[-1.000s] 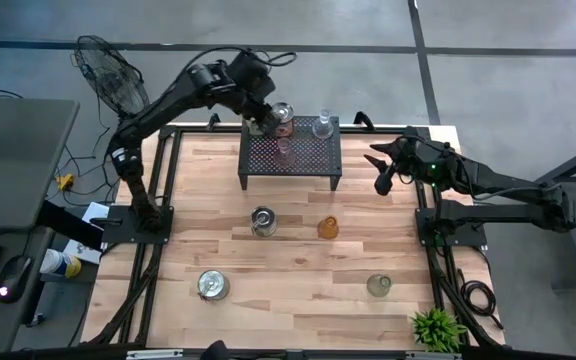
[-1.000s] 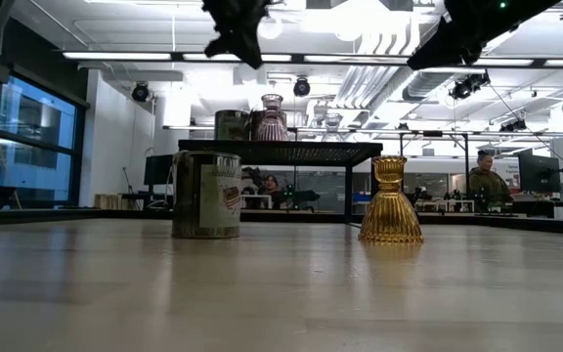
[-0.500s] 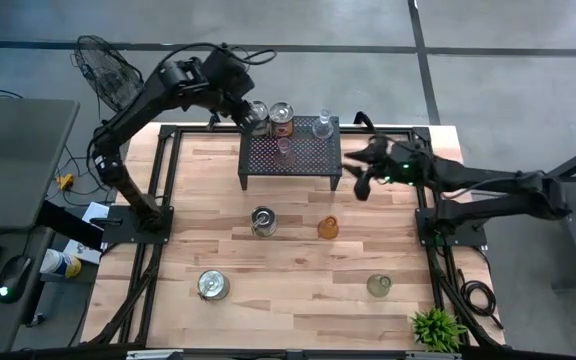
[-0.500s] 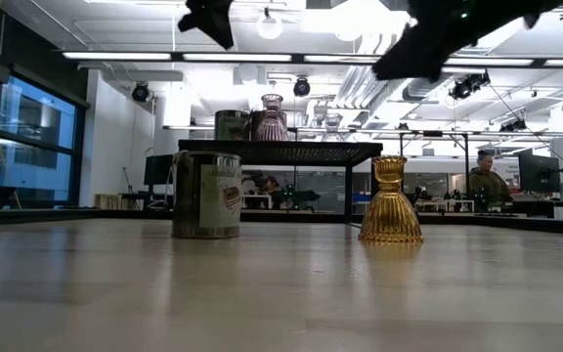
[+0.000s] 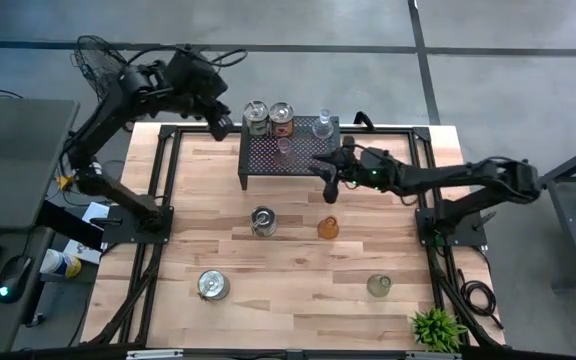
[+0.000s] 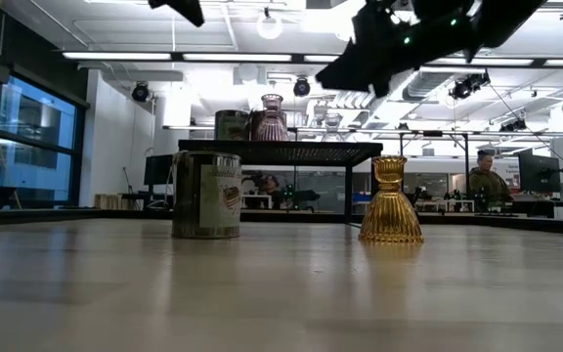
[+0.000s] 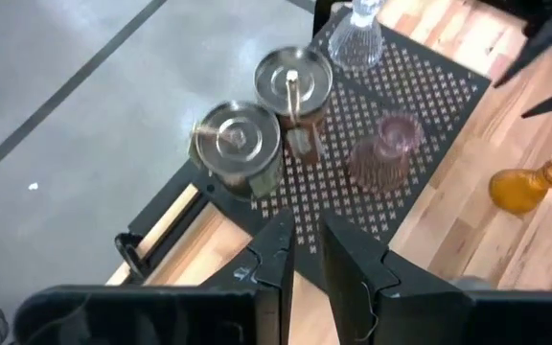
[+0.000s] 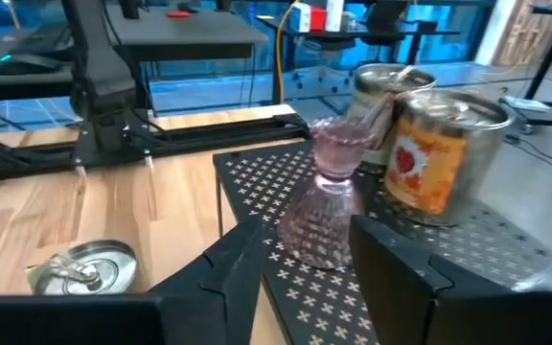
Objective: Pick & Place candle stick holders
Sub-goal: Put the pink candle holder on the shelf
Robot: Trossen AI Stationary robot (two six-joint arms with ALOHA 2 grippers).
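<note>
Pink holder (image 8: pixel 329 196) seemingly just beyond right hand (image 8: pixel 300 264).

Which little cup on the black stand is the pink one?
The pink glass holder standing in the middle of the black stand, beside the two silvery tin holders; the clear glass holder stands farther along.

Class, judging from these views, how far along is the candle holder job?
Done: four holders sit on the black perforated stand. In hand: nothing; the open right gripper hangs beside the stand and the left gripper is empty. Left: the amber holder and three others on the table.
</note>
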